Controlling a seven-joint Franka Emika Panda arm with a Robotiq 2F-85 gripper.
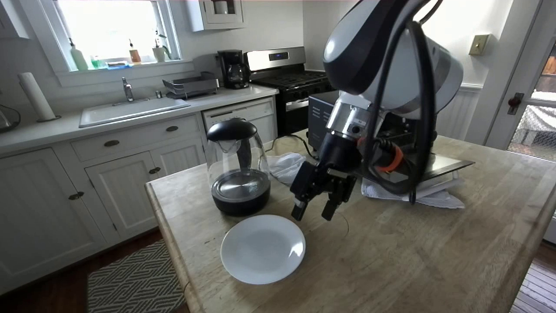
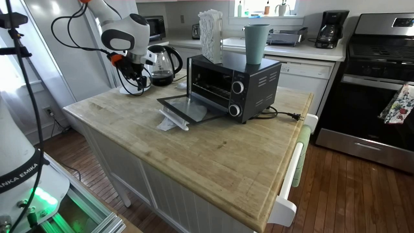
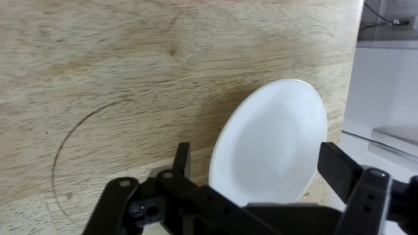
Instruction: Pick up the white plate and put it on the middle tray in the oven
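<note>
The white plate (image 1: pixel 263 249) lies on the wooden table near its edge. In an exterior view the plate (image 2: pixel 126 89) is partly hidden behind my arm. In the wrist view the plate (image 3: pixel 269 147) shows between and beyond the fingers. My gripper (image 1: pixel 313 213) is open and empty, above the table beside the plate, tilted; it also shows dark and small in an exterior view (image 2: pixel 139 84). The black toaster oven (image 2: pixel 258 89) stands with its glass door (image 2: pixel 190 108) lowered open and a wire rack (image 2: pixel 212 89) inside. The oven (image 1: pixel 318 115) is mostly hidden by my arm in an exterior view.
A glass kettle (image 1: pixel 240 191) stands right beside the plate. A green cup (image 2: pixel 255 43) and a white napkin holder (image 2: pixel 211 35) stand on the oven. A white prop (image 2: pixel 174 119) and cloth lie under the door. A cord (image 2: pixel 275 113) lies beside the oven.
</note>
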